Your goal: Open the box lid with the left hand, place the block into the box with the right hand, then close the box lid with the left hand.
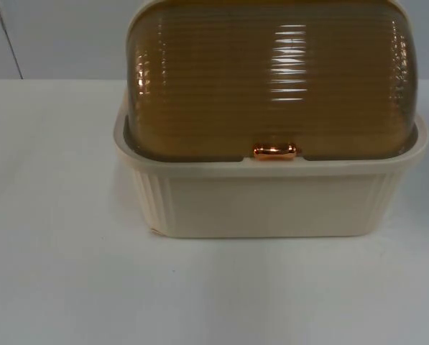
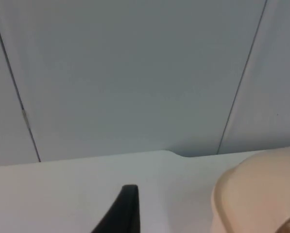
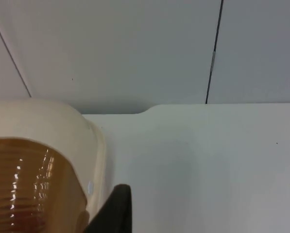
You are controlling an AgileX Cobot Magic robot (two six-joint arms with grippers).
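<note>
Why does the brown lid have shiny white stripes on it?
In the top view, light glares off the ribbed brown lid in bright bands, and the copper handle gleams too; in the right wrist view the lid shows smaller glints.

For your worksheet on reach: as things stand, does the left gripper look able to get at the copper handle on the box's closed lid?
Probably yes: the handle faces open table, nothing before it.

Cream box (image 1: 271, 205) sits big ahead of me, its amber lid (image 1: 271, 79) shut down over it. Bare tabletop (image 1: 56, 273) in front of the box and off both its ends; partition wall (image 2: 135, 73) closes in behind.
</note>
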